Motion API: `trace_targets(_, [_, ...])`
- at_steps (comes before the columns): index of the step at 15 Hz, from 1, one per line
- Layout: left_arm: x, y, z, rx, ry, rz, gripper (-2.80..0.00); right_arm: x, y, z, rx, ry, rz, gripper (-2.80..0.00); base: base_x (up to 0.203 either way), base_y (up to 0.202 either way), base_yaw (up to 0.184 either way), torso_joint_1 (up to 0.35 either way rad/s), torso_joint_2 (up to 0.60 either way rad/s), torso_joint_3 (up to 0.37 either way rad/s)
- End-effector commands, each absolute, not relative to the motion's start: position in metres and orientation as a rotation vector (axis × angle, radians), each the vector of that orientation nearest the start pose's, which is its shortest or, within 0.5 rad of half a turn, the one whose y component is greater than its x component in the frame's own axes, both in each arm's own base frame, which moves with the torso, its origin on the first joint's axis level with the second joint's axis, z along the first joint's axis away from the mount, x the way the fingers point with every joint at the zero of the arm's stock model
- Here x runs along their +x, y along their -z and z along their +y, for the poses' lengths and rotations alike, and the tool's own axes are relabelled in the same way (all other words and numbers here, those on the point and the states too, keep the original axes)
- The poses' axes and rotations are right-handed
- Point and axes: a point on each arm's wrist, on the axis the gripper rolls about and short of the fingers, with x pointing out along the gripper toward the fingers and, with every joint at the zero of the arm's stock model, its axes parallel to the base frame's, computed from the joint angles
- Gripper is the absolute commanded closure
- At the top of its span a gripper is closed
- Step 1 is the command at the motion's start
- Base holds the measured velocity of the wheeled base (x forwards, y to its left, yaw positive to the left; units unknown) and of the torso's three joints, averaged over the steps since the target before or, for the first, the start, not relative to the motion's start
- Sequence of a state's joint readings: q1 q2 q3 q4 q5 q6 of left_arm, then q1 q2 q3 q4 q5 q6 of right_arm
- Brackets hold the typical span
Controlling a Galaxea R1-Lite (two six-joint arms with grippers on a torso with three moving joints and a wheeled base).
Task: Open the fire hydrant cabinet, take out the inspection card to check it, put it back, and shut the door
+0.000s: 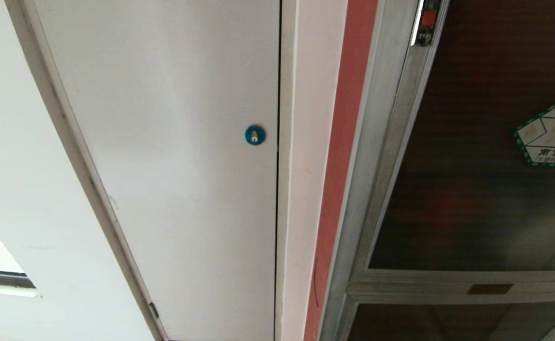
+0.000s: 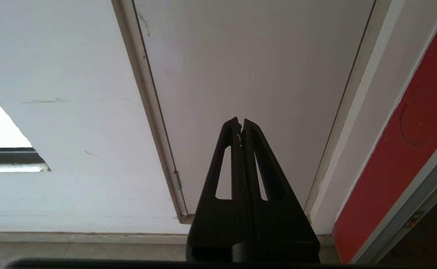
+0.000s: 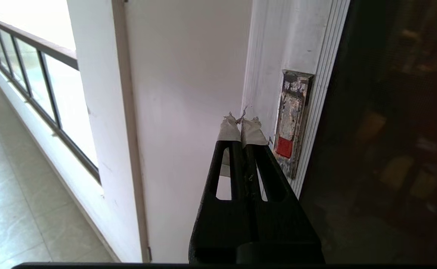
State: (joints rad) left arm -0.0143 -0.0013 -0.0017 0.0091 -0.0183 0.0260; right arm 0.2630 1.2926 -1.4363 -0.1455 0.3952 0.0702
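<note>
The fire hydrant cabinet fills the right side of the head view, its brushed silver frame running from top centre down to the lower middle. The door, a dark glass panel, sits flush in that frame and reads as closed. A green-bordered white sticker lies at its right edge; the latch, with its small red tab, sits at the top of the frame. The inspection card does not show in any view.

In the right wrist view the right gripper stands at centre, its taped tips pressed together and holding nothing, just beside the latch and short of touching it.

In the left wrist view the left gripper sits at lower centre, jaws closed and empty, facing a white panel. That white panel occupies the centre-left of the head view, carrying a blue round lock. A red strip separates it from the cabinet.
</note>
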Motion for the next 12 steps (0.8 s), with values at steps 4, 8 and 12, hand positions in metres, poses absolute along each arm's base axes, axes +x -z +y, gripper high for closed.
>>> trace_targets(4, [-0.023, -0.075, 0.0, 0.026, 0.033, 0.006, 0.0, 0.12, -0.428, 0.04, 0.053, -0.6, -0.37, 0.0, 0.0, 0.0, 0.0, 0.0, 0.0, 0.0])
trace_targets(8, [-0.023, -0.075, 0.0, 0.026, 0.032, 0.006, 0.0, 0.077, -0.426, 0.02, 0.032, -0.489, -0.435, 0.0, 0.0, 0.0, 0.0, 0.0, 0.0, 0.0])
trace_targets(12, [-0.023, -0.075, 0.0, 0.026, 0.034, 0.006, 0.0, 0.012, -0.406, 0.008, 0.007, -0.417, -0.521, 0.0, 0.0, 0.0, 0.0, 0.0, 0.0, 0.0])
